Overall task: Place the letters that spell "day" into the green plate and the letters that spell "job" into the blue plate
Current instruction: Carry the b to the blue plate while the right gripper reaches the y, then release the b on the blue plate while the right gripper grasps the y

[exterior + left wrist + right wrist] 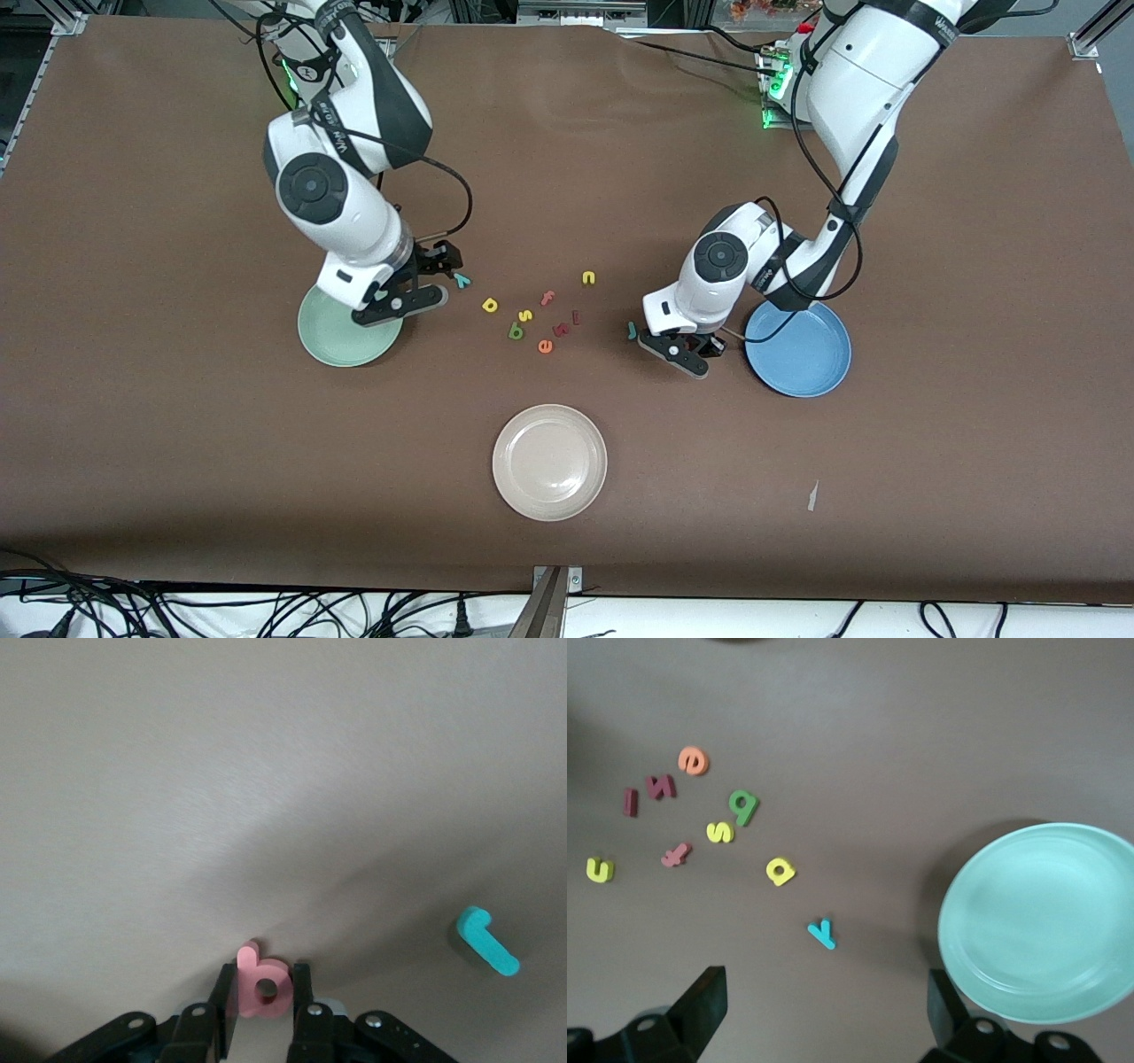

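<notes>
Pinching the pink b, left end effector should lift straight, then cross to the blue plate; right end effector is moving agape, empty.

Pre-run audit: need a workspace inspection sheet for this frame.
Surface: brown cloth table; pale scrap.
Job's things: pale green plate, blue plate, no letters seen in either; teal foam y, yellow a, green d, teal j lie loose; blue o not seen.
Clutter: beige plate; yellow s, yellow n, pink f, orange e.
Grippers: left gripper shut on pink foam b beside blue plate; right gripper open, beside green plate.
Cables: black arm cable loops over blue plate.
Surroundings: floor cables.
</notes>
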